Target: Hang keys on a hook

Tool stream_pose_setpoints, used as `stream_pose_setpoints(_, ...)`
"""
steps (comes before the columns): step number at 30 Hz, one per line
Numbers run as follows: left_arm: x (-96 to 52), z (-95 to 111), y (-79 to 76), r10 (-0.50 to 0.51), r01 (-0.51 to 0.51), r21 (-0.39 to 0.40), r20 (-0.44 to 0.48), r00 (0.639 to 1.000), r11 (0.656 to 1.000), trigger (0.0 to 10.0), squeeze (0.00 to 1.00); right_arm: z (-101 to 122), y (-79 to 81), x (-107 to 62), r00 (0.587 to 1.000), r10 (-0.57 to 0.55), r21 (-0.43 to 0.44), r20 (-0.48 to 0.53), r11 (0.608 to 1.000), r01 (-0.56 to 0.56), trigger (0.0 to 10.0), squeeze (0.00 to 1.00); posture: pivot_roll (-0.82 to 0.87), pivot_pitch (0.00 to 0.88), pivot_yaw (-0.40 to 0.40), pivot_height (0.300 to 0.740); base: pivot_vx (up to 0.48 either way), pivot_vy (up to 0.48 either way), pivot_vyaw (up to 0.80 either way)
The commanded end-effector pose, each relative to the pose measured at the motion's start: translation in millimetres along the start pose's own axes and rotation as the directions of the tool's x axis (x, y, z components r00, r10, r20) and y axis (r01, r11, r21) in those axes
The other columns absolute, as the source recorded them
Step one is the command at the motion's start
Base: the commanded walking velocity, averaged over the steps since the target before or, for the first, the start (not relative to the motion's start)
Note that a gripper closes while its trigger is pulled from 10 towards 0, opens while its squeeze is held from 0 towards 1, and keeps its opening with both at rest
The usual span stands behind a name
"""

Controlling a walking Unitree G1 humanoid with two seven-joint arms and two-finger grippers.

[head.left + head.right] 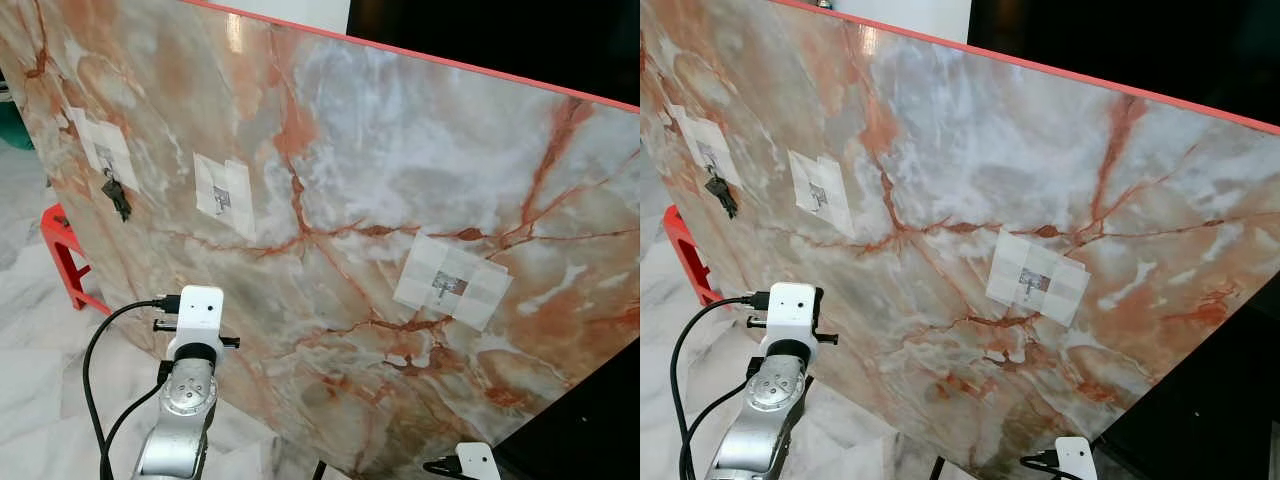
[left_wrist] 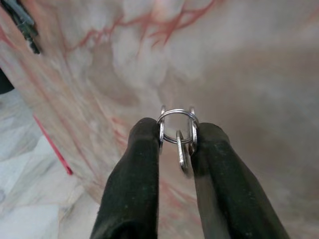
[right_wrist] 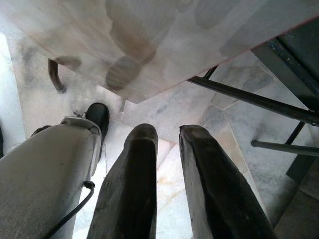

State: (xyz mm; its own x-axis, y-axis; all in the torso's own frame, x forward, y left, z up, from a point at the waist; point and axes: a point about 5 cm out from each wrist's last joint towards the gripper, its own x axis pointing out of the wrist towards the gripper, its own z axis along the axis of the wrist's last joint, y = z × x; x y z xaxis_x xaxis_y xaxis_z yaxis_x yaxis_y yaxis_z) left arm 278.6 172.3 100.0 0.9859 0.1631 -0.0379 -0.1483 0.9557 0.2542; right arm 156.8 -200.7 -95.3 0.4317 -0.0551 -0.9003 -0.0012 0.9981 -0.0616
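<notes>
Leaning marble-patterned board [image 1: 330,150] presents taped metal hooks [image 1: 447,283]; left gripper [image 2: 175,137] clamps silver key ring [image 2: 177,124] upright for threading, right gripper [image 3: 167,149] hangs slightly parted, empty.

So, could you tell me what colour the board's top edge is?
Red edge, clearest in the left eye view.

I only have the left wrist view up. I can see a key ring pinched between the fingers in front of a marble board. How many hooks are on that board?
Observer: Three hooks, each on a white patch: the left hook, the middle hook and the right hook.
Operator: Are any taken?
Observer: The left hook already carries a dark set of keys; the other two look bare.
Operator: Where is my left arm relative to them?
Observer: Its wrist camera sits low in front of the marble board, below the middle hook.
Operator: And the right gripper?
Observer: The right gripper points down at the floor, fingers slightly apart, holding nothing.
</notes>
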Motion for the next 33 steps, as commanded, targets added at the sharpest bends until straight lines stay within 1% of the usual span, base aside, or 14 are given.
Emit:
stream_pose_setpoints(1,-0.7,8.0,-0.9,0.000,0.000,0.000,0.046,0.999,1.000,10.0,0.00,7.7,-5.9,-0.1,1.000,-0.017,0.001,0.025,1.000,0.017,10.0,0.00,0.11,0.000,-0.127,0.740,0.000,0.000,0.00)
stream_pose_setpoints(3,-1.3,12.6,1.2,0.025,-0.026,0.016,0.079,0.997,1.000,10.0,0.00,7.7,-6.1,-0.2,1.000,-0.018,0.002,0.025,1.000,0.018,10.0,0.00,0.11,0.000,-0.129,0.740,0.000,0.000,0.00)
stream_pose_setpoints(4,-1.5,15.6,3.2,0.042,-0.043,0.008,0.098,0.994,0.999,10.0,0.00,7.8,-6.1,-0.2,1.000,-0.018,0.001,0.025,1.000,0.018,10.0,0.00,0.11,0.000,-0.129,0.740,0.000,0.000,0.00)
stream_pose_setpoints(5,-2.1,21.2,6.8,0.072,-0.072,-0.004,0.136,0.988,0.997,10.0,0.00,7.8,-6.2,-0.2,1.000,-0.018,0.001,0.025,1.000,0.018,10.0,0.00,0.11,0.000,-0.129,0.740,0.000,0.000,0.00)
stream_pose_setpoints(7,-2.7,29.5,11.0,0.098,-0.098,-0.008,0.192,0.976,0.995,10.0,0.00,7.8,-6.2,-0.2,1.000,-0.018,0.000,0.025,1.000,0.018,10.0,0.00,0.11,0.000,-0.129,0.740,0.000,0.000,0.00)
stream_pose_setpoints(9,-2.2,38.0,13.7,0.114,-0.111,-0.023,0.241,0.964,0.993,10.0,0.00,8.1,-6.3,-0.2,1.000,-0.018,-0.002,0.025,1.000,0.018,10.0,0.00,0.11,0.000,-0.134,0.740,0.000,0.000,0.00)
stream_pose_setpoints(12,-1.4,43.1,14.8,0.117,-0.115,-0.025,0.274,0.955,0.993,10.0,0.00,8.4,-6.2,-0.1,1.000,-0.017,-0.001,0.026,1.000,0.017,10.0,0.00,0.11,0.000,-0.133,0.740,0.000,0.000,0.00)
stream_pose_setpoints(17,0.4,47.7,14.8,0.113,-0.113,-0.018,0.306,0.945,0.993,10.0,0.00,8.7,-6.3,-0.1,0.999,-0.018,0.000,0.027,1.000,0.018,10.0,0.00,0.11,0.000,-0.135,0.740,0.000,0.000,0.00)
stream_pose_setpoints(25,3.2,49.2,12.1,0.093,-0.094,-0.012,0.319,0.943,0.996,10.0,0.00,8.6,-6.8,-0.2,0.999,-0.020,-0.002,0.027,1.000,0.020,10.0,0.00,0.11,0.000,-0.135,0.740,0.000,0.000,0.00)
stream_pose_setpoints(27,3.7,50.1,10.7,0.081,-0.080,-0.017,0.325,0.942,0.997,10.0,0.00,8.8,-6.9,-0.2,0.999,-0.020,-0.003,0.027,1.000,0.020,10.0,0.00,0.11,0.000,-0.136,0.740,0.000,0.000,0.00)
stream_pose_setpoints(30,2.5,52.6,4.1,0.030,-0.019,-0.034,0.352,0.936,0.999,10.0,0.00,8.8,-7.0,-0.2,0.999,-0.021,-0.005,0.028,1.000,0.021,10.0,0.00,0.11,0.000,-0.136,0.740,0.000,0.000,0.00)
stream_pose_setpoints(33,1.3,53.9,2.6,0.023,-0.012,-0.034,0.363,0.931,0.999,10.0,0.00,9.0,-7.2,-0.2,0.999,-0.020,-0.007,0.028,1.000,0.021,10.0,0.00,0.11,0.000,-0.136,0.740,0.000,0.000,0.00)
